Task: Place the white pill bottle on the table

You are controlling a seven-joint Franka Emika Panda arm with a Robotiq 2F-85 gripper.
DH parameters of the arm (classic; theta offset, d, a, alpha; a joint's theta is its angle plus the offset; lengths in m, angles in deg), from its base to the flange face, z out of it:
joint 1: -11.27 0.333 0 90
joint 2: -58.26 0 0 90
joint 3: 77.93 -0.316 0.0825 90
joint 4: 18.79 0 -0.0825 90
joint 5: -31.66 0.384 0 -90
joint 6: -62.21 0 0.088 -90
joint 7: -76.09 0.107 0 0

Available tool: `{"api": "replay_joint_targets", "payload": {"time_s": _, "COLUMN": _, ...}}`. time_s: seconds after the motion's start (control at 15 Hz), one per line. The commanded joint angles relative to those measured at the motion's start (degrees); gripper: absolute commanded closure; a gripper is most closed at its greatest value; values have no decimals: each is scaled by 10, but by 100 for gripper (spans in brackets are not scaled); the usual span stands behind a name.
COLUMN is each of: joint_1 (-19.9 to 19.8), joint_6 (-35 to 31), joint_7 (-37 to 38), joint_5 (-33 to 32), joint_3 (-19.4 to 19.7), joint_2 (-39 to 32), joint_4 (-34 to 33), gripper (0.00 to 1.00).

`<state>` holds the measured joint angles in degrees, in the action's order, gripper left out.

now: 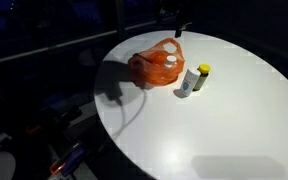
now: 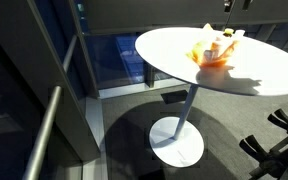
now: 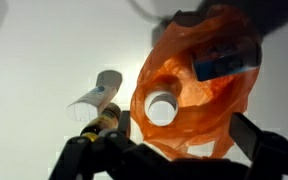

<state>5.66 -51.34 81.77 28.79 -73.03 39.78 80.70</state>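
The white pill bottle (image 3: pixel 160 108) stands upright inside an open orange plastic bag (image 3: pixel 199 95) on the round white table (image 1: pixel 224 120). In the wrist view I look down on its white cap. It also shows in an exterior view (image 1: pixel 171 64) inside the bag (image 1: pixel 152 66). My gripper (image 3: pixel 174 150) hangs above the bag, open and empty, with its dark fingers well clear of the bag. In both exterior views the gripper (image 1: pixel 179 17) (image 2: pixel 234 5) is high above the table, partly cut off by the frame's top.
A dark brown bottle with a yellow cap (image 1: pixel 194 78) (image 3: pixel 97 98) stands on the table just beside the bag. A blue-labelled item (image 3: pixel 224 58) lies in the bag. The table (image 2: pixel 184 50) has a single pedestal foot; dark floor and a railing surround it.
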Motion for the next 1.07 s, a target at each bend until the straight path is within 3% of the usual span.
{"api": "replay_joint_targets", "payload": {"time_s": 0.0, "joint_1": -10, "joint_6": -39, "joint_7": -31, "joint_5": 35, "joint_3": -5, "joint_2": -48, "joint_4": -18, "gripper": 0}}
{"api": "replay_joint_targets", "payload": {"time_s": 0.4, "joint_1": -20, "joint_6": -88, "joint_7": -69, "joint_5": 74, "joint_3": -12, "joint_2": -97, "joint_4": -26, "gripper": 0}}
{"api": "replay_joint_targets", "payload": {"time_s": 1.0, "joint_1": -28, "joint_6": -85, "joint_7": -76, "joint_5": 81, "joint_3": -12, "joint_2": -124, "joint_4": -44, "gripper": 0}}
